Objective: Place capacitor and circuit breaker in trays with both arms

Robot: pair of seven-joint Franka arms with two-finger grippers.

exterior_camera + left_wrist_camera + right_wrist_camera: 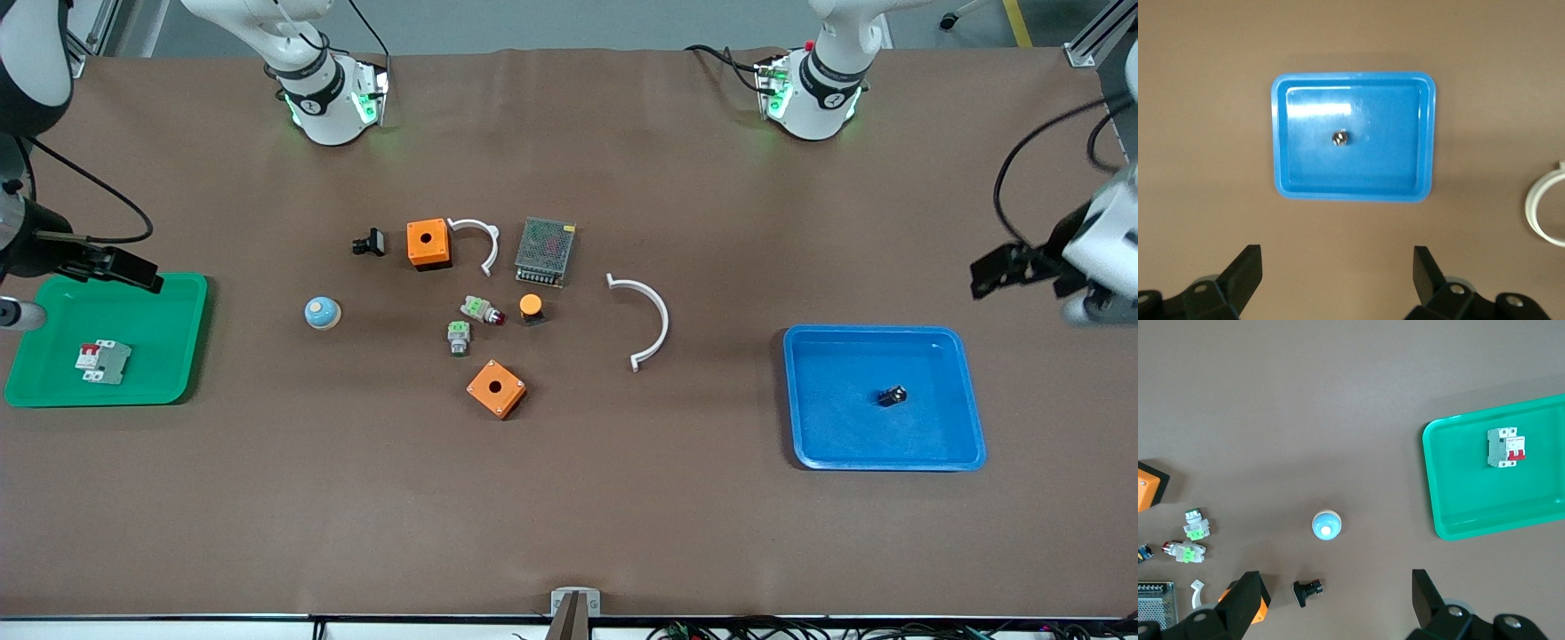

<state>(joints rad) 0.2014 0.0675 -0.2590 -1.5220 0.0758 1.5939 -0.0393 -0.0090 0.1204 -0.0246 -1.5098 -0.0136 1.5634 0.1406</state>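
The left end effector hangs in the air above the bare bench at the left arm's end, just off the blue tray, pointing straight down. Its two black fingers stand wide apart, released, with nothing between them. Below and ahead of it the capacitor sits near the middle of the blue tray. In the front view it looks tipped on its side; in the left wrist view it shows only as a small round end, so its long axis is hard to judge.

The right end effector is raised over the bench at the right arm's end, beside the green tray on the side toward the loose parts. It also faces downward, fingers spread and empty. The circuit breaker lies flat in the green tray, well apart from this end effector, its long axis roughly across the tray's short span, with the red levers at one end.

Both arms are cut off by the front view's edges, so only part of each wrist shows. A blue-domed button and a black clip lie on the bench below the right end effector.
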